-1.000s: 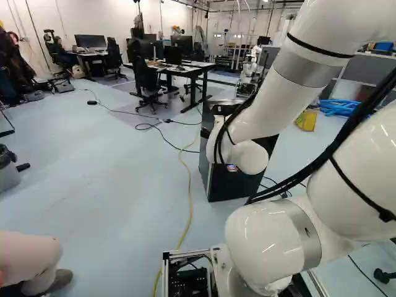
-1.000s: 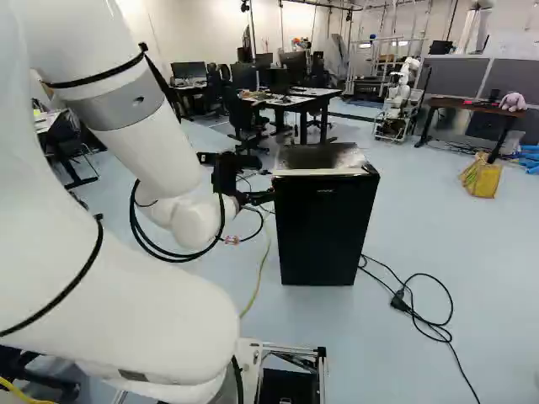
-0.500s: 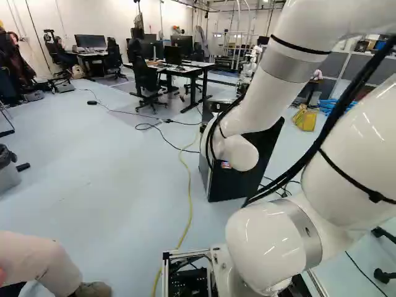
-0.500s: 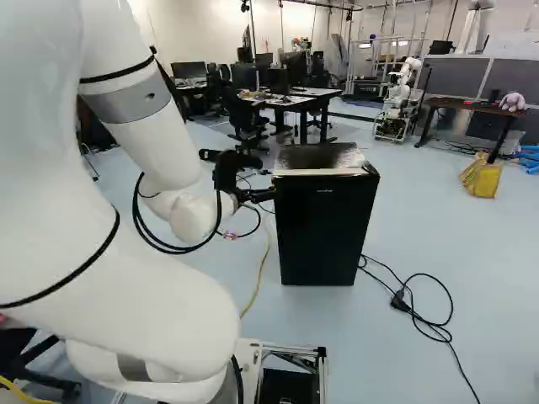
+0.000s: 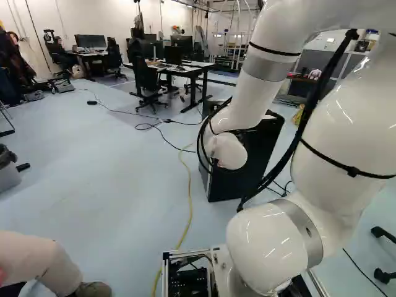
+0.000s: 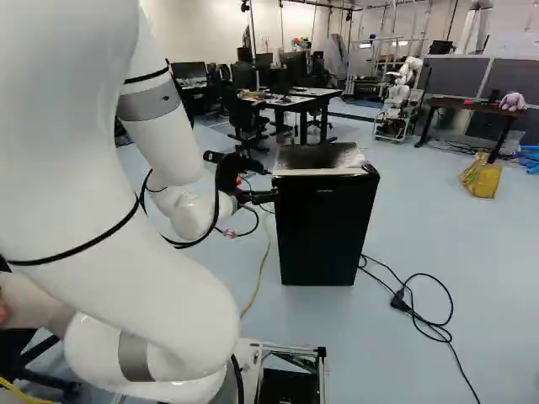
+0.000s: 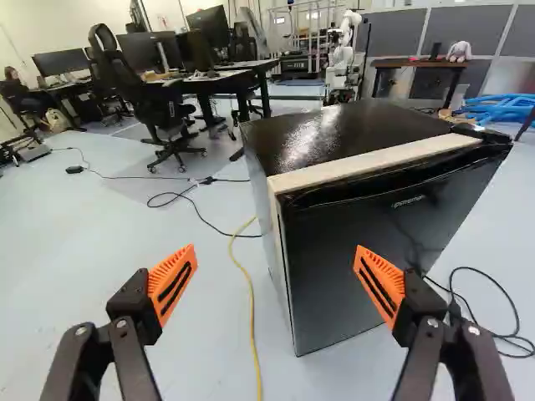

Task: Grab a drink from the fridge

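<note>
Gripper point(image 6: 268, 183), black with orange pads point(image 7: 386, 276), stands spread before you, beside the closed, black, box-shaped fridge point(image 6: 324, 231).

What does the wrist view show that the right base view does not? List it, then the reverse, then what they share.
Only the wrist view: the fridge's side wall, a pale bag and a small black box on the floor.

Only the right base view: the arm's white links and the base frame.

Both: the fridge, the open jaws, the yellow cable, another robot, the toy and the blue hoses.
</note>
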{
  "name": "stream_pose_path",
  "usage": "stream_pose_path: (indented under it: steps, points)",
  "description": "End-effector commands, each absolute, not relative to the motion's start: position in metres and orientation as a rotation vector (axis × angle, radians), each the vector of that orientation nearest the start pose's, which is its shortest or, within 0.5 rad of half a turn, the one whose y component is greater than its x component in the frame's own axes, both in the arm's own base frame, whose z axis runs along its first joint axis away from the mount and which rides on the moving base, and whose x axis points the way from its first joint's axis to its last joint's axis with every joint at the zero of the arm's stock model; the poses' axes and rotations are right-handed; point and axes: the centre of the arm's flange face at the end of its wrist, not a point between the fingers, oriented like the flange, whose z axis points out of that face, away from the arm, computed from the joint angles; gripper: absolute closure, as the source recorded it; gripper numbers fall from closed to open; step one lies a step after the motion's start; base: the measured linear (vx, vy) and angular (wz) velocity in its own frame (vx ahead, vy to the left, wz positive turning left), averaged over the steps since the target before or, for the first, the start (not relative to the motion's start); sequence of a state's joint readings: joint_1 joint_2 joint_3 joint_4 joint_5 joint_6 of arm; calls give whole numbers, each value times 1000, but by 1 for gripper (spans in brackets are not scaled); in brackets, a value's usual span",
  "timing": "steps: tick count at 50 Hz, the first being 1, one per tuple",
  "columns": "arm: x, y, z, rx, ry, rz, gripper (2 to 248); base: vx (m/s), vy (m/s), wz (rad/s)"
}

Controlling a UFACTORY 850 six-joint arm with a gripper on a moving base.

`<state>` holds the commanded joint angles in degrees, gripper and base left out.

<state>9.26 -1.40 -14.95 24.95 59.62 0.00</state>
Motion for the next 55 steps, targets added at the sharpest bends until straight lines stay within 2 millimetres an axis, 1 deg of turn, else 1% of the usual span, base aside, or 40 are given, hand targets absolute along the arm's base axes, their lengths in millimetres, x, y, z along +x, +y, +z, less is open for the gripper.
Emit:
stream_pose_path:
  steps: [19,55]
  points:
    - [348,27,333,-2582,526,-1925,3,0,0,0]
    - [368,36,304,-2613,664,-2016,3,0,0,0]
